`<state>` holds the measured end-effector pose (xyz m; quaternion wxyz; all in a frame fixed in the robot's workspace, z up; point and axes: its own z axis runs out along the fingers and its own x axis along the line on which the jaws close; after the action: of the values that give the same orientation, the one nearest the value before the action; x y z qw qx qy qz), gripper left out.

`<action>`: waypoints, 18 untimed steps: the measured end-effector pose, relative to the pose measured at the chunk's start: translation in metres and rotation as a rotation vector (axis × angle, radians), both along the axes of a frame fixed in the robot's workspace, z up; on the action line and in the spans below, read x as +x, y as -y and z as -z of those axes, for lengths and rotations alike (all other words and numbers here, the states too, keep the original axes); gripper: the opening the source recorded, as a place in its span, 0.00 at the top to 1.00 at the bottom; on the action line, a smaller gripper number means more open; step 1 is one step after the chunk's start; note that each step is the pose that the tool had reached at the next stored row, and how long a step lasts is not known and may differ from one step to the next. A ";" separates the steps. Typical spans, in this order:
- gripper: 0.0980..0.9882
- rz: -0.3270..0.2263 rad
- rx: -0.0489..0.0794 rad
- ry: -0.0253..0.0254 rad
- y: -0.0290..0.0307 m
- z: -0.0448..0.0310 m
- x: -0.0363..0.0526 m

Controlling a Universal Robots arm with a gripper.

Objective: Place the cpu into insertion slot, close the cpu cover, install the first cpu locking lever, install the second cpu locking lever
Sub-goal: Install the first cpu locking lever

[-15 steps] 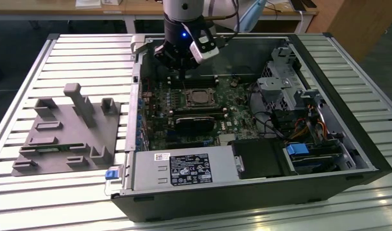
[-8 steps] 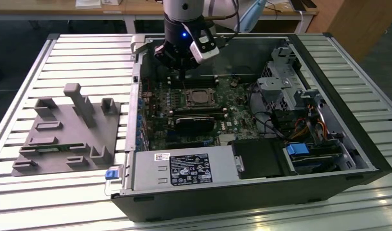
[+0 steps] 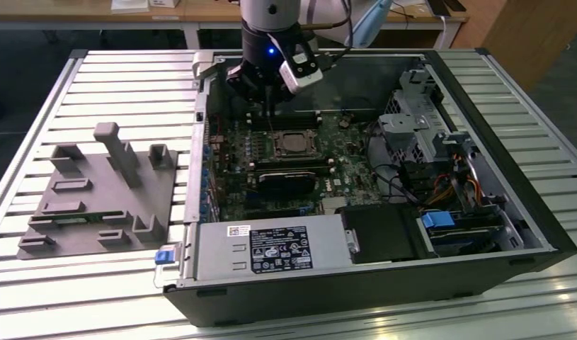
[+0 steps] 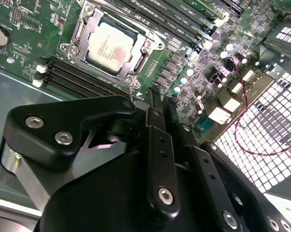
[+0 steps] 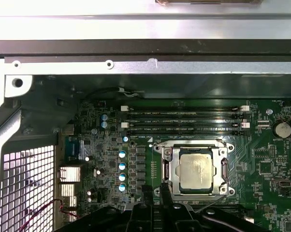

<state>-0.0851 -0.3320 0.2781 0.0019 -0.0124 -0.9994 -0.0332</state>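
Note:
The cpu (image 3: 290,144) lies flat in the insertion slot (image 5: 161,148) on the green board, its pale metal face (image 5: 198,171) (image 4: 110,42) up. The silvery cpu cover (image 5: 194,146) (image 4: 80,30) lies down around it, framing the chip. Thin metal levers (image 5: 166,169) run along the slot's sides; whether they are latched I cannot tell. My gripper (image 3: 269,122) hangs over the board just beyond the slot, toward the case's back wall. Its thin black fingers (image 4: 150,104) stand close together, slightly open, holding nothing. In the first wrist view the fingertips (image 5: 163,187) point at the slot's near corner.
An open computer case (image 3: 515,170) lies on a slatted table. Long black memory slots (image 5: 184,121) flank the socket, and a black heatsink block (image 3: 286,180) sits beside it. The power supply (image 3: 269,248) and drive cage (image 3: 411,127) crowd the sides. A grey fixture (image 3: 99,191) stands on the exterior view's left.

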 end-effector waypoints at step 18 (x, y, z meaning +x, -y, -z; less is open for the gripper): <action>0.99 0.000 0.000 0.0000 0.0000 0.0000 0.0002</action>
<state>-0.0848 -0.3320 0.2781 0.0020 -0.0124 -0.9994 -0.0332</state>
